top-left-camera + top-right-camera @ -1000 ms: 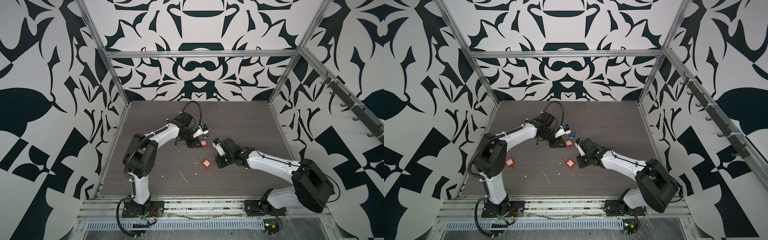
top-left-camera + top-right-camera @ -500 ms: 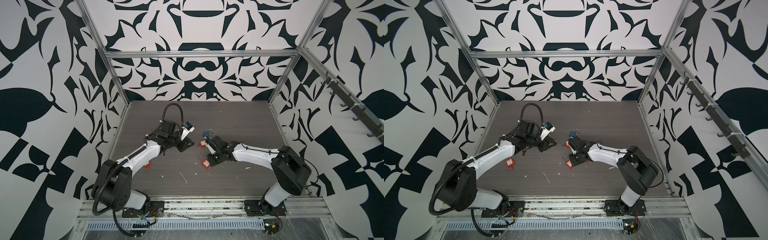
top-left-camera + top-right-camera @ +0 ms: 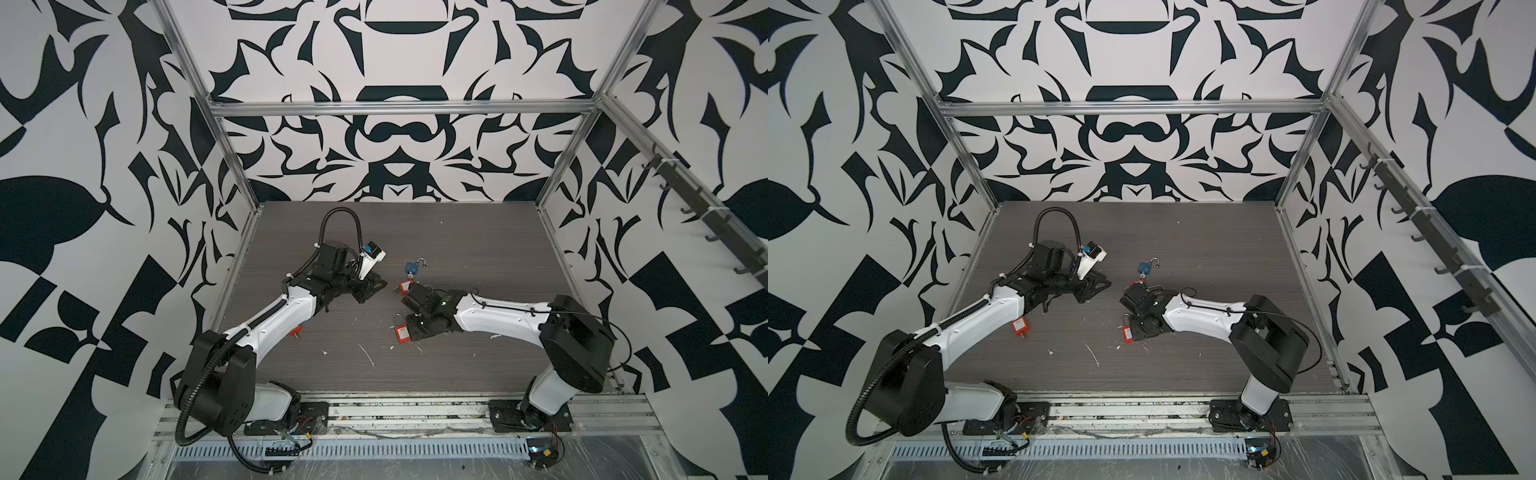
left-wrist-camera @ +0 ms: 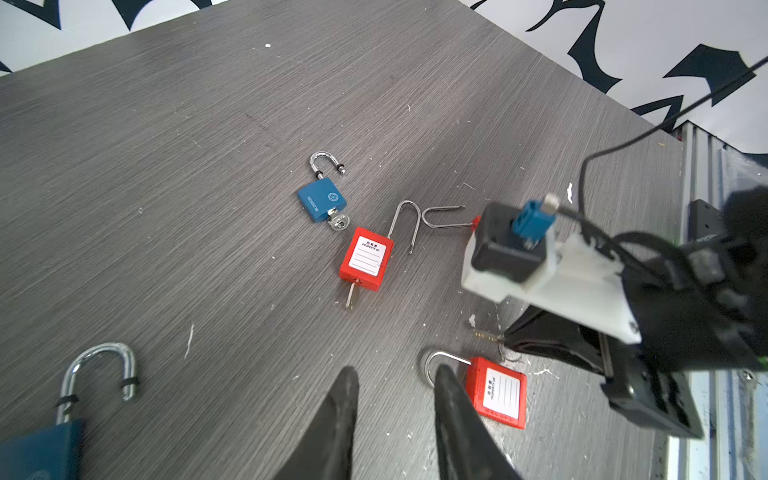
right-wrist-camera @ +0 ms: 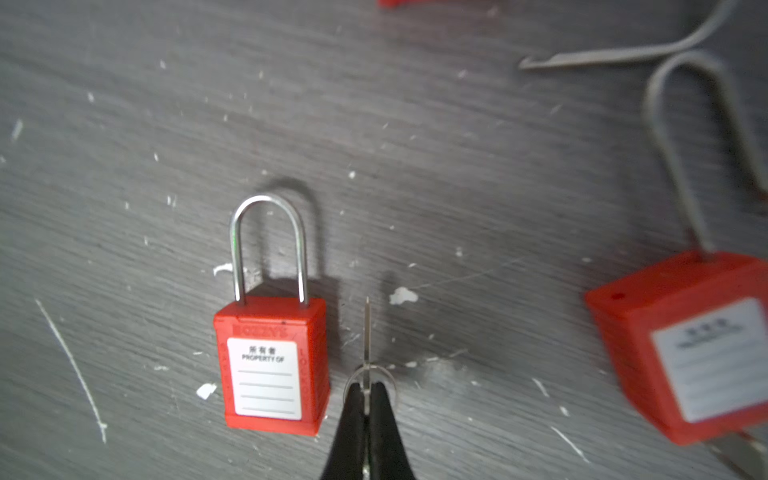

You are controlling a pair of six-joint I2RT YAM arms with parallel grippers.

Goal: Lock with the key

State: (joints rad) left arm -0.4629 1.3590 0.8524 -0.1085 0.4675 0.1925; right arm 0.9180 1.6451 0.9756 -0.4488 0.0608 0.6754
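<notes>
My right gripper is shut on a thin metal key with a ring, seen edge-on, its blade pointing out from the tips. The key hangs just beside a red padlock that lies flat with its shackle shut; in both top views this padlock lies at the right gripper. My left gripper is open and empty over bare table, left of centre.
A second red padlock with a raised shackle and a key in it lies mid-table. A small blue padlock, open with a key, sits beyond it. A big blue padlock lies near the left gripper, and another red padlock by the left arm.
The left gripper has drawn back to the left, away from the red padlock in the middle. The right gripper has shifted a little left and nearer, still shut on the key.
</notes>
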